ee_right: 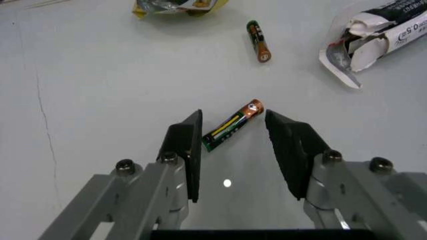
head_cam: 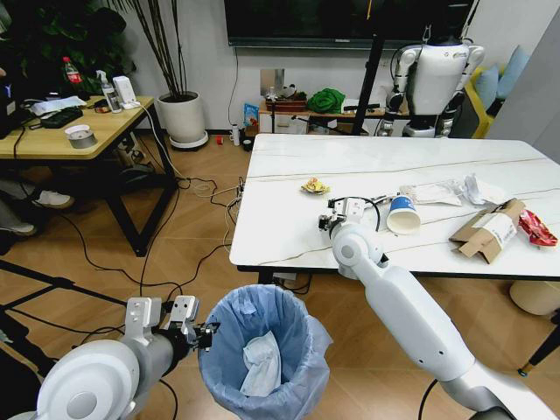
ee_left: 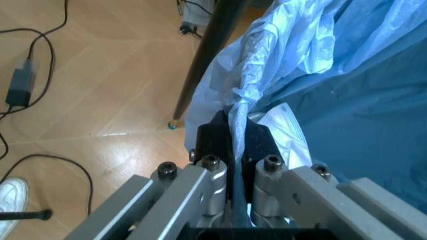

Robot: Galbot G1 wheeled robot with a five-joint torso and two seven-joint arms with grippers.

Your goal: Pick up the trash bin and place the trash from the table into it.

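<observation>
The trash bin (head_cam: 262, 350), lined with a crinkled blue bag, hangs above the floor in front of the table (head_cam: 289, 210) and holds a white tissue (head_cam: 261, 363). My left gripper (head_cam: 203, 337) is shut on the bag's rim (ee_left: 243, 95) at the bin's left side. On the tabletop my right gripper (head_cam: 337, 213) is open, and a small green battery (ee_right: 230, 129) lies between its fingers (ee_right: 187, 145). A second battery (ee_right: 258, 41) and torn packaging (ee_right: 373, 30) lie beyond. A yellow scrap (head_cam: 315, 185), paper cup (head_cam: 403, 214), clear wrappers (head_cam: 433, 192), cardboard box (head_cam: 487, 232) and red wrapper (head_cam: 535, 229) rest on the table.
A wooden desk (head_cam: 79, 131) with clutter stands at the left, and cables (head_cam: 201, 188) run over the floor between it and the table. A potted plant (head_cam: 184, 118) and another robot (head_cam: 433, 79) stand at the back. A black table leg (ee_left: 213, 50) passes close to the bin.
</observation>
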